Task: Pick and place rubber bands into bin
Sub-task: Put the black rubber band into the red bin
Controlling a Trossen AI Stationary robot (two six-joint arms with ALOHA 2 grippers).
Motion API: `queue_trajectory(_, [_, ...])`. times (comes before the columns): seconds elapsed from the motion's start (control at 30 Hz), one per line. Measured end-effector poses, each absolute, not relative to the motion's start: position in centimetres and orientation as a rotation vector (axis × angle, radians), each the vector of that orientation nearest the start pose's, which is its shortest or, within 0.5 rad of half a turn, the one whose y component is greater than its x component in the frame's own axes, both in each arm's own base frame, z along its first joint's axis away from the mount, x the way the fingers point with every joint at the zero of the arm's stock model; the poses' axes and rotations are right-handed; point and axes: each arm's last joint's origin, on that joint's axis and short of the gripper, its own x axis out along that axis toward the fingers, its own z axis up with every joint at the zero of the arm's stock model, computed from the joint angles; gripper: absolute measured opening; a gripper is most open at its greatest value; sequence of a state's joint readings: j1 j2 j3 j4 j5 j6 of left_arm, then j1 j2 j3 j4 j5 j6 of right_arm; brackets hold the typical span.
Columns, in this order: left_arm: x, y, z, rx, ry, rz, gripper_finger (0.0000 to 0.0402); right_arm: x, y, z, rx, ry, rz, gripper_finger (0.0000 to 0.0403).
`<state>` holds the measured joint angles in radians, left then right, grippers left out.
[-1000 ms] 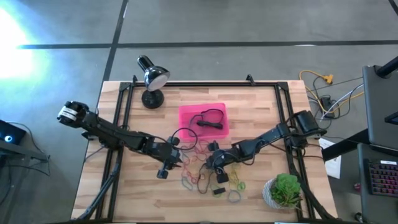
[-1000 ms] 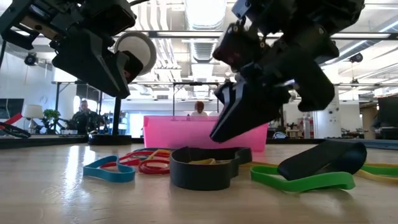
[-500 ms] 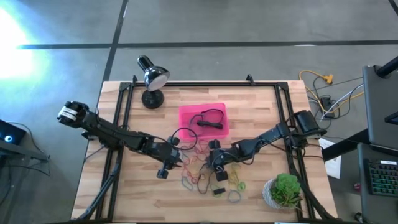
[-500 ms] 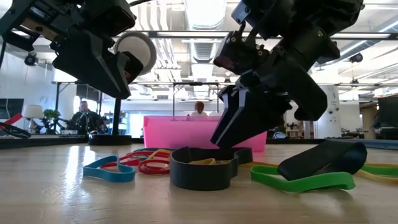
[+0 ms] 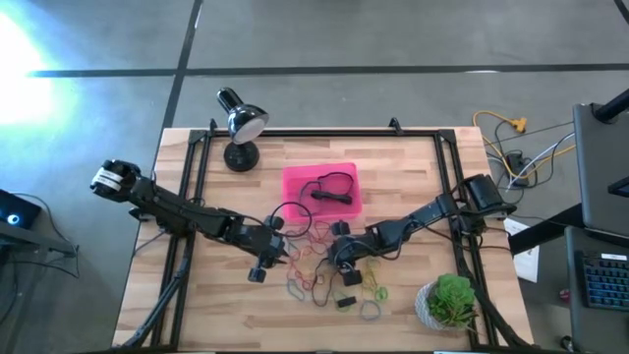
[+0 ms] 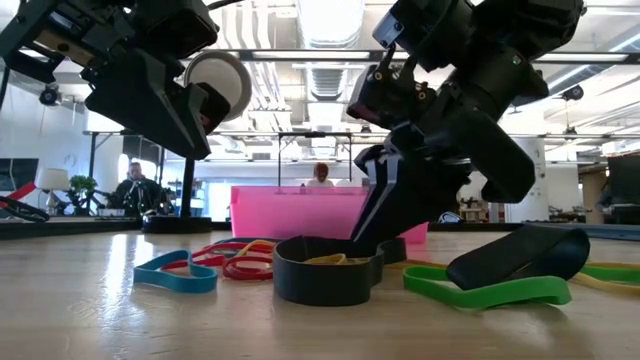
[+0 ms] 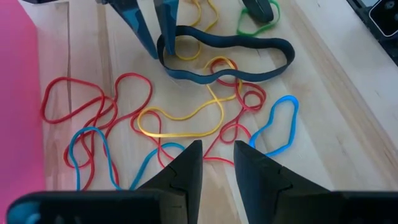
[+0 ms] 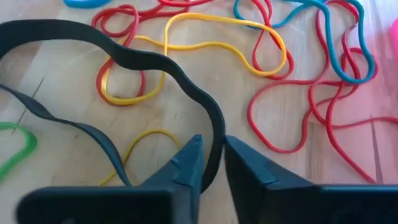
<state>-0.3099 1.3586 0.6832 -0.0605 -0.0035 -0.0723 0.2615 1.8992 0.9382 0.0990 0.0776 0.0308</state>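
My right fingers (image 8: pixel 210 163) are pinching the wide black band (image 8: pixel 124 56) on the desk (image 5: pixel 413 177) just beside the bin (image 5: pixel 319 187); my left fingers (image 7: pixel 217 163) are hovering slightly parted over nearby bands (image 7: pixel 186 118), holding nothing.

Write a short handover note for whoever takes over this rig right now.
Right hand: down on the table, closed on the wide black band.
Left hand: hovering over the loose bands, holding nothing, fingers slightly apart.
Pink bin: behind the pile, with a few dark bands inside.
Left to do: red, yellow, blue and green bands lie on the table.
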Motion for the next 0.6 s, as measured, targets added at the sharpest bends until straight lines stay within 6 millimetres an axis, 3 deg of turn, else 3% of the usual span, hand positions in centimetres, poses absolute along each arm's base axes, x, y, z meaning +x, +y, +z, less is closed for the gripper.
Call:
queue_trajectory(0.1, [25.2, -8.1, 19.0, 0.047, 0.739, -0.265, 0.0076, 34.5, 9.0, 11.2, -0.124, 0.872, 0.160, 0.0016])
queue_trajectory(0.33, [25.2, -8.1, 19.0, 0.048, 0.740, -0.264, 0.0076, 34.6, 9.0, 11.5, -0.128, 0.865, 0.162, 0.0008])
queue_trajectory(0.6, [25.2, -8.0, 18.9, 0.049, 0.742, -0.264, 0.0076, 35.3, 9.2, 14.2, -0.181, 0.843, 0.187, 0.0008])
